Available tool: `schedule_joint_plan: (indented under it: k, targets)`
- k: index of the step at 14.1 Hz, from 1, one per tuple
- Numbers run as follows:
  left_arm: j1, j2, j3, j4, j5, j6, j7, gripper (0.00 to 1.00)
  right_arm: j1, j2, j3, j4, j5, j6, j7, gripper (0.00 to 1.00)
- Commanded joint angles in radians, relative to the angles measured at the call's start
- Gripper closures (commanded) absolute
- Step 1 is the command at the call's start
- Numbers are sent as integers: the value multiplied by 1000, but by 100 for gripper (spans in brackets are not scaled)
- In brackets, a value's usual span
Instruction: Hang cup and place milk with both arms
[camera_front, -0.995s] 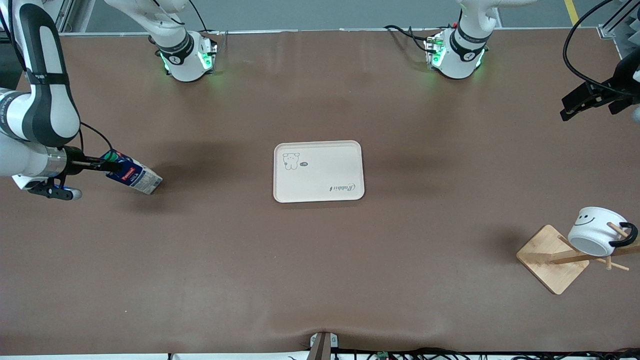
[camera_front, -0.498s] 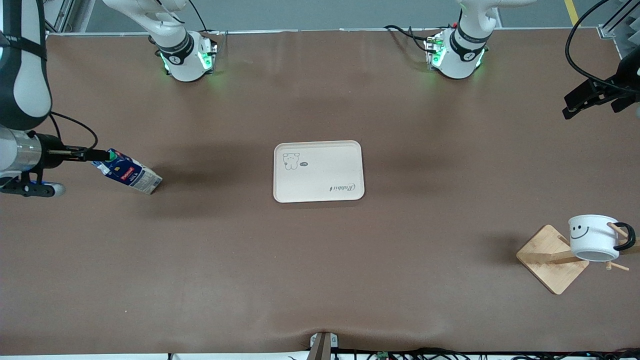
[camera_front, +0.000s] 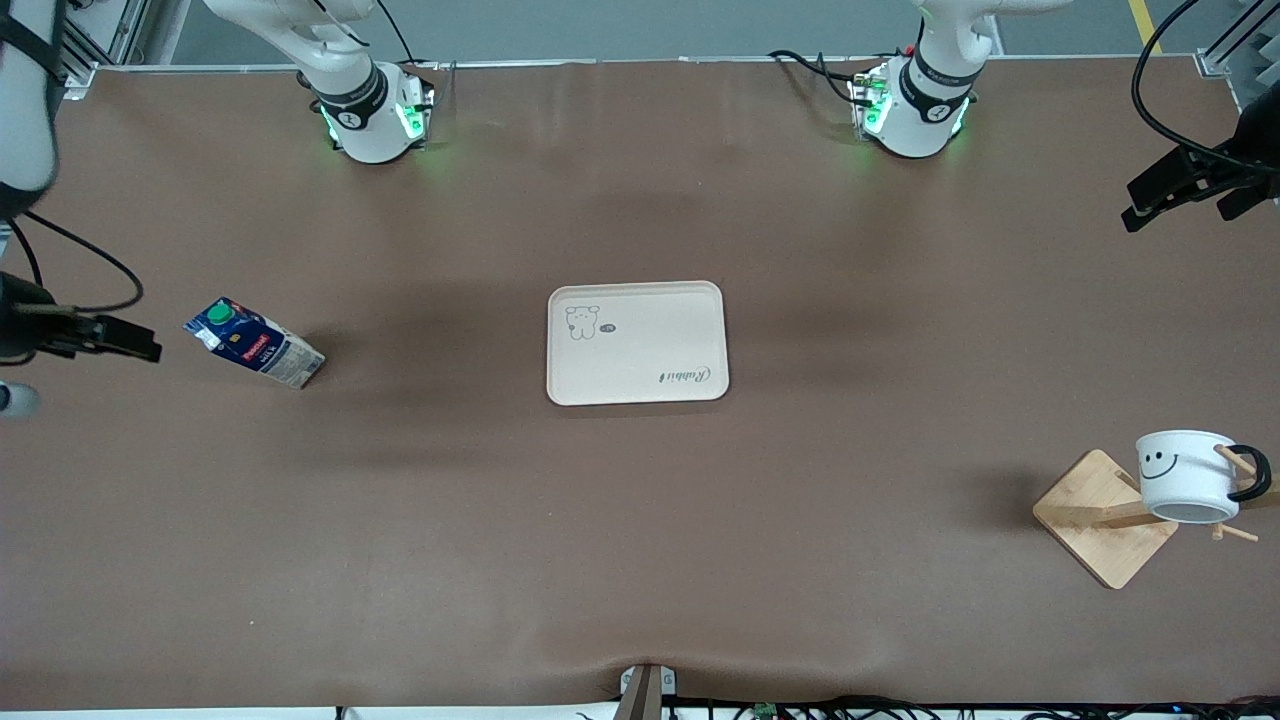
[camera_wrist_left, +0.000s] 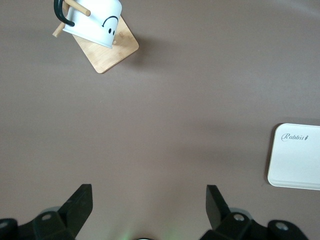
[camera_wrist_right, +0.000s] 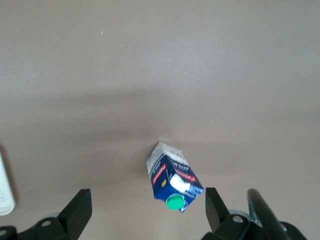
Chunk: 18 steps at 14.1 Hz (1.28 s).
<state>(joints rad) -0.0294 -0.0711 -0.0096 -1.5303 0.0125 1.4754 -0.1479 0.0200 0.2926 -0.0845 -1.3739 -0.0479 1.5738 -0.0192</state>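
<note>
The milk (camera_front: 255, 343), a dark blue carton with a green cap, stands on the brown table toward the right arm's end, free of any gripper. It also shows in the right wrist view (camera_wrist_right: 172, 182). My right gripper (camera_front: 130, 343) is open and empty, high above the table; its own view shows the same (camera_wrist_right: 147, 202). The cup (camera_front: 1185, 475) hangs by its black handle on a peg of the wooden rack (camera_front: 1100, 520), as the left wrist view (camera_wrist_left: 97, 22) shows too. My left gripper (camera_front: 1150, 200) is open and empty, high over the table's left-arm end (camera_wrist_left: 149, 200).
A cream tray (camera_front: 637, 342) with a bear drawing lies at the table's middle, with nothing on it. Its edge shows in the left wrist view (camera_wrist_left: 295, 160). Both arm bases glow green along the table edge farthest from the front camera.
My right gripper has let go of the milk and drawn back toward the table's end; the carton stayed put. The cup swung and settled level on its peg. The left gripper barely shifted.
</note>
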Motion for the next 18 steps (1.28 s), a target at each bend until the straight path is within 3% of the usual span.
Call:
schedule_joint_plan:
  k: [1, 3, 11, 13, 16, 18]
  targets:
    - [-6, -22, 2, -21, -16, 8, -4, 0, -12, 37, -4, 48, -23, 29, 4, 0]
    - [-6, -26, -22, -19, -16, 2, -24, 0, -9, 45, -1, 62, -32, 148, 2, 0]
    - [-14, -30, -70, -22, -23, -7, -52, 0, -42, 2, 2, 104, -18, 129, -53, 0]
    - [-10, -24, -70, -19, -23, -7, -50, 0, -29, -3, 5, 113, 48, 118, -48, 0]
    - [-9, -24, -69, -16, -22, -7, -52, 0, -15, -7, 2, 162, 14, 117, -15, 0]
    - [-7, -22, -69, -13, -20, -7, -52, 0, -15, -78, 0, 130, 13, -82, -18, 0]
